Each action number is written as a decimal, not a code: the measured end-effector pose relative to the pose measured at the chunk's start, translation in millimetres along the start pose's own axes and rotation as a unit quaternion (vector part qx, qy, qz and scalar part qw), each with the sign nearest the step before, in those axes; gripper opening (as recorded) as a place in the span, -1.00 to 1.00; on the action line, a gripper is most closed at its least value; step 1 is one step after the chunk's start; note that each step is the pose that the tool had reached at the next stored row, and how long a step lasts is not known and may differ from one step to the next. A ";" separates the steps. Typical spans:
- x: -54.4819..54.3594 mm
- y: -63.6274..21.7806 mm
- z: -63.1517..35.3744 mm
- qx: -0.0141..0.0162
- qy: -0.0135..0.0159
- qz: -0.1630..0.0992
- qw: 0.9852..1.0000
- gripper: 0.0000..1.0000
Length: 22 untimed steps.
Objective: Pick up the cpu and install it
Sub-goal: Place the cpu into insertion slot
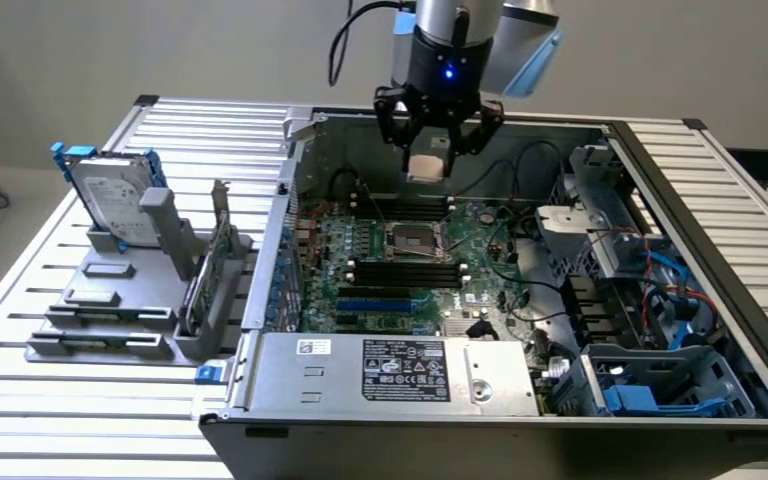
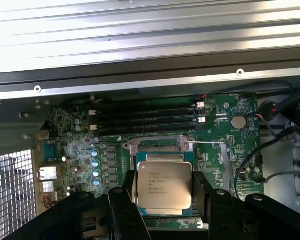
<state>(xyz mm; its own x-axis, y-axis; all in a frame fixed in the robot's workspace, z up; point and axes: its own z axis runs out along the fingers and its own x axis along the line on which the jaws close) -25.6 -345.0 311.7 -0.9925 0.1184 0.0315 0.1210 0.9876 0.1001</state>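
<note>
My gripper hangs over the back part of the open computer case, shut on the cpu, which shows as a small pale square between the black fingers. In the wrist view the cpu is a flat silver chip with printed text, clamped at its two sides by the fingers. The motherboard socket lies below and nearer the front than the gripper. In the wrist view the socket's frame peeks out just beyond the held chip, and the chip is clearly above the board.
Black memory slots flank the socket. Cables and a drive cage fill the case toward the exterior view's right. A hard drive with blue brackets stands in a grey rack at the exterior view's left. The slatted table surrounds the case.
</note>
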 end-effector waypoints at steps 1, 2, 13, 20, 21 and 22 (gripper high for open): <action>0.0 0.0 0.2 0.000 -0.001 0.009 1.000 0.09; 0.0 -0.1 0.5 -0.001 -0.002 0.019 1.000 0.09; 0.0 -0.2 2.5 -0.004 -0.011 0.115 0.993 0.09; -0.1 -0.3 3.6 -0.005 -0.016 0.172 0.985 0.09; -0.1 -0.4 3.7 -0.006 -0.017 0.179 0.984 0.09; -0.1 -0.4 3.9 -0.006 -0.018 0.187 0.982 0.09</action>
<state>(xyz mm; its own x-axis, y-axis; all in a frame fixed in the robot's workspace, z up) -25.6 -345.0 307.9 -0.8790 0.4757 0.0338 0.4766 0.8735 0.0995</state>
